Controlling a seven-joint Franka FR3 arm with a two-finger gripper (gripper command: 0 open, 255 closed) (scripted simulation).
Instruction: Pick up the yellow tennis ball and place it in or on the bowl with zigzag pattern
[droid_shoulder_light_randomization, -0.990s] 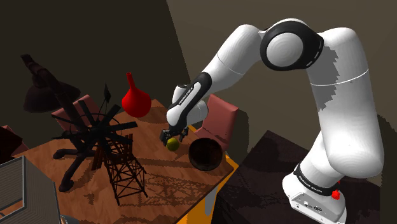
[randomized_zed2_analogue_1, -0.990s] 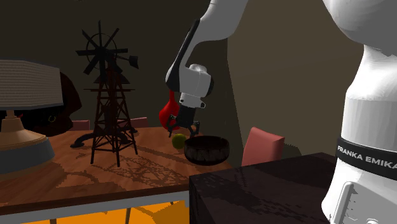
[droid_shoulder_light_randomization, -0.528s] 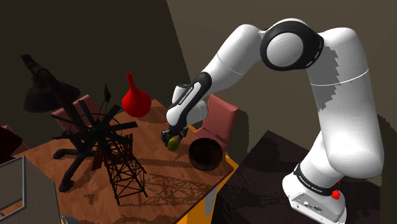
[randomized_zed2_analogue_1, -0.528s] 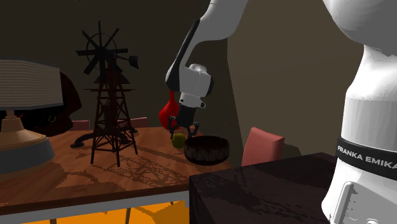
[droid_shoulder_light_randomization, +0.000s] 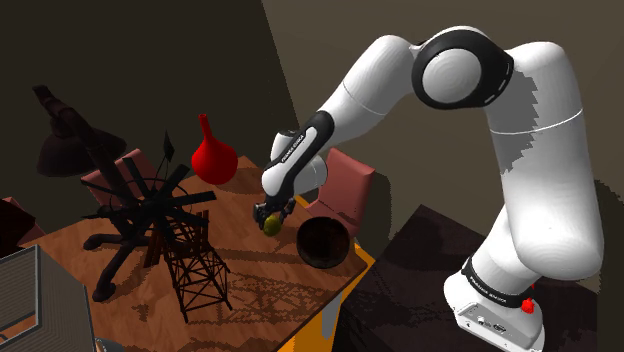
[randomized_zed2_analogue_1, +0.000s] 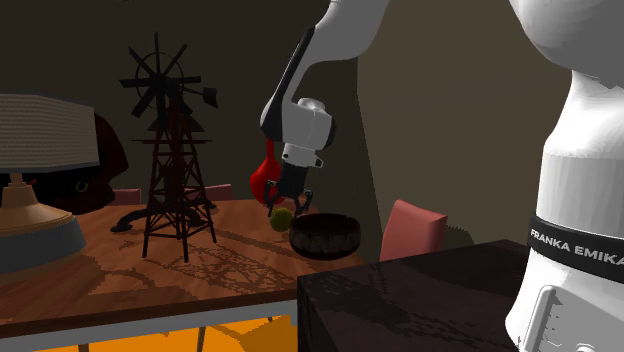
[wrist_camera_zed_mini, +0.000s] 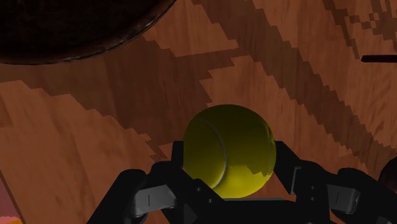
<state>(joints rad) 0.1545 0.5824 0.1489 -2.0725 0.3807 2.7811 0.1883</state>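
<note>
Wrist view has the tennis ball (wrist_camera_zed_mini: 229, 149) clasped between the two black fingers of the gripper (wrist_camera_zed_mini: 230, 164), one finger pressed to each flank. It is a smooth, glossy yellow-green sphere with a thin curved seam line, and being round it has no long axis to mind. The shoulder view places the ball (droid_shoulder_light_randomization: 271, 224) under the gripper (droid_shoulder_light_randomization: 272, 213), at or just above the counter (droid_shoulder_light_randomization: 262, 292); I cannot tell whether it is clear of the wood. The coming move turns on the bowl (droid_shoulder_light_randomization: 322, 256), which sits just beside the ball toward the shoulder view's right, close to the counter's edge nearest the stand. The second exterior view agrees: the ball (randomized_zed2_analogue_1: 283, 217) hangs in the gripper (randomized_zed2_analogue_1: 287, 208) with the bowl (randomized_zed2_analogue_1: 325, 243) close on that view's right, its rim about level with the ball. By my judgement the ball needs a short lift and a sideways carry over that rim. The bowl is dark brown, round and deep-walled, with a fine surface pattern too dim to read as zigzag; its curved wall (wrist_camera_zed_mini: 76, 38) also looms ahead of the fingers. The counter (wrist_camera_zed_mini: 95, 133) is reddish-brown wood with broad grain streaks. Farther toward the counter's middle stands a black lattice windmill model (droid_shoulder_light_randomization: 192, 255), and near the far edge a glossy red long-necked vase (droid_shoulder_light_randomization: 213, 158).
</note>
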